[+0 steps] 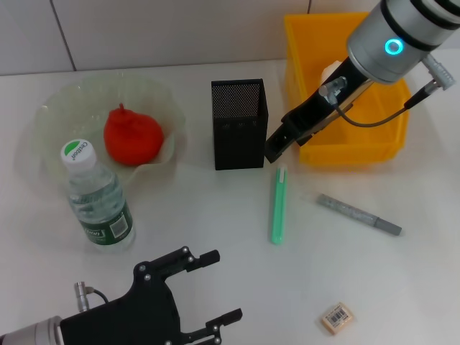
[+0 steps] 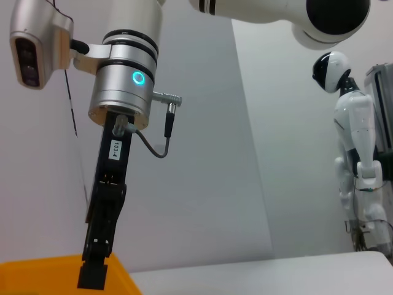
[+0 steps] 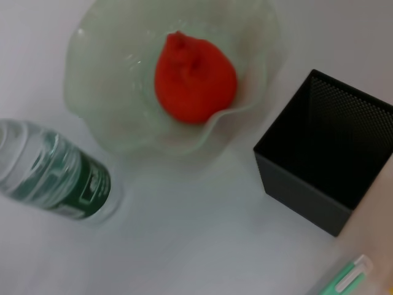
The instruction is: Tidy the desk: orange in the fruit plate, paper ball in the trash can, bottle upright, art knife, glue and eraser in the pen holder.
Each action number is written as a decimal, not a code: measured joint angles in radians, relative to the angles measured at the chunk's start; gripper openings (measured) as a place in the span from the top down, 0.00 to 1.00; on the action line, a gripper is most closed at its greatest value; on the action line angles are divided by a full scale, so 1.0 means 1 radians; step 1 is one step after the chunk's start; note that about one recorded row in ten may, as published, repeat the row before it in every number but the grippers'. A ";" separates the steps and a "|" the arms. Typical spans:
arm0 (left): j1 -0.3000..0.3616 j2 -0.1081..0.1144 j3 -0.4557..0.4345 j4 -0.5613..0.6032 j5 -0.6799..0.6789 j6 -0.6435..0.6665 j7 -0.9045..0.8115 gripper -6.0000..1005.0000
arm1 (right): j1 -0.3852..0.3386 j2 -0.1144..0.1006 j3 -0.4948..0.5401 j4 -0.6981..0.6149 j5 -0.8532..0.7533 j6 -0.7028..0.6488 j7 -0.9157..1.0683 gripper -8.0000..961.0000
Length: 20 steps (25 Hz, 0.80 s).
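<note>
**Desk layout, as I see it from the head view**

Pen holder [image 1: 239,123] at centre. Fruit plate [image 1: 165,97] at its 9 o'clock, orange [image 1: 132,134] in it. Bottle [image 1: 98,197] upright at the plate's 6 o'clock. Trash can [image 1: 309,43] at the holder's 3 o'clock. Art knife [image 1: 278,205] at the holder's 5 o'clock; glue [image 1: 359,214] at the knife's 3 o'clock; eraser [image 1: 336,318] nearest me, at the glue's 6 o'clock.

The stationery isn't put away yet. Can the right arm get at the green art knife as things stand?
Probably yes. The right gripper hangs just above the art knife, which lies flat on bare table beside the pen holder, with nothing on top of it.
</note>
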 joint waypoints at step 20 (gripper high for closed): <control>-0.024 0.004 -0.006 -0.047 0.001 -0.005 0.008 0.31 | 0.112 0.010 0.054 0.340 -0.134 0.112 0.112 0.33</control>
